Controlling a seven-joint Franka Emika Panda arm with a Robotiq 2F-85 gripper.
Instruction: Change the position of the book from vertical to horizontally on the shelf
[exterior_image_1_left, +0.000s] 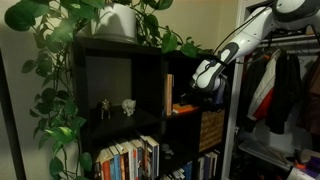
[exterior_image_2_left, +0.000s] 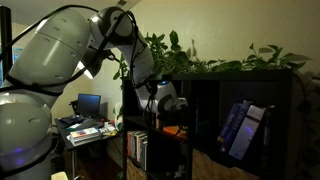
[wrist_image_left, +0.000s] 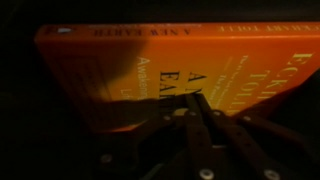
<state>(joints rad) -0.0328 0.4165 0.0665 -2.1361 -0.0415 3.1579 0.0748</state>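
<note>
Orange cover fills the upper part of the wrist view: the book (wrist_image_left: 150, 60) lies with its broad face towards the camera, its printed spine running along the top edge and its lower edge lost in shadow. The gripper (wrist_image_left: 190, 118) comes in from the bottom of that view. Its fingers (wrist_image_left: 222, 140) slant inwards and nearly meet at the tips, so the claw is narrow, with nothing seen between the tips. Whether the tips touch the cover is too dark to tell.

In an exterior view the book (exterior_image_1_left: 183, 108) lies flat on the floor of an upper cubby of the shelf (exterior_image_1_left: 78, 90), with its long edge towards the opening. The gripper (exterior_image_1_left: 205, 80) hangs above it, near the front of the cubby. A thin pale-spined book (exterior_image_1_left: 168, 93) stands upright just beside the cubby's divider wall, next to the orange book's near end. Open space shows between the flat book and the cubby's ceiling, and the arm takes up part of it.

A wicker basket (exterior_image_1_left: 212, 128) sits in the cubby diagonally below. Two small figurines (exterior_image_1_left: 128, 106) stand in the neighbouring cubby, with free room around them.

From the opposite side, the gripper (exterior_image_2_left: 165, 102) is at the front edge of the shelf (exterior_image_2_left: 250, 75), with a small orange patch of the book (exterior_image_2_left: 171, 131) below it.
</note>
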